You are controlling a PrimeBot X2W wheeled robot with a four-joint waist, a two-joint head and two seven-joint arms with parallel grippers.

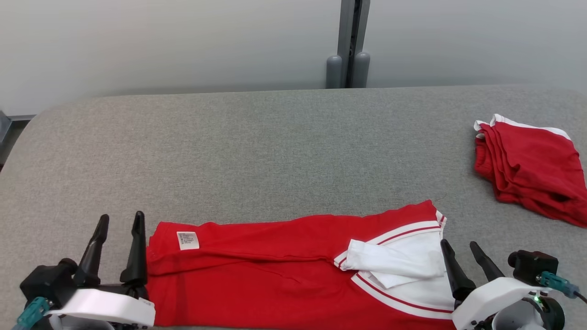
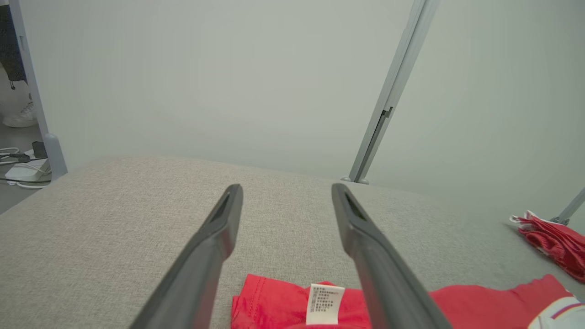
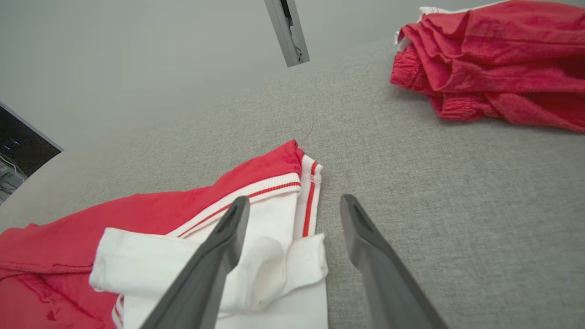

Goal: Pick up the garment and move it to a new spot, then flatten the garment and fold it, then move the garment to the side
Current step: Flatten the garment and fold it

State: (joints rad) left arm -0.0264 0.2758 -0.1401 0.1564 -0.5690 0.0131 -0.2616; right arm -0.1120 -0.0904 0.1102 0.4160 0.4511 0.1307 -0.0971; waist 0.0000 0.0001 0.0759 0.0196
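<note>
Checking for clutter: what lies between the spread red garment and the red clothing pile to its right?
Bare grey table surface, with one thin thread off the red garment, up to the red clothing pile; the right wrist view shows it.

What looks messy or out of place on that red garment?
The white piece at the garment's right end, beside the right gripper, lies crumpled and doubled over itself instead of flat.

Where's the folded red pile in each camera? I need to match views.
Head view: red pile at the right edge, mid-height.
Left wrist view: red pile at the right edge, below middle.
Right wrist view: red pile in the upper right corner.
Shared landmark: grey post behind the table.
</note>
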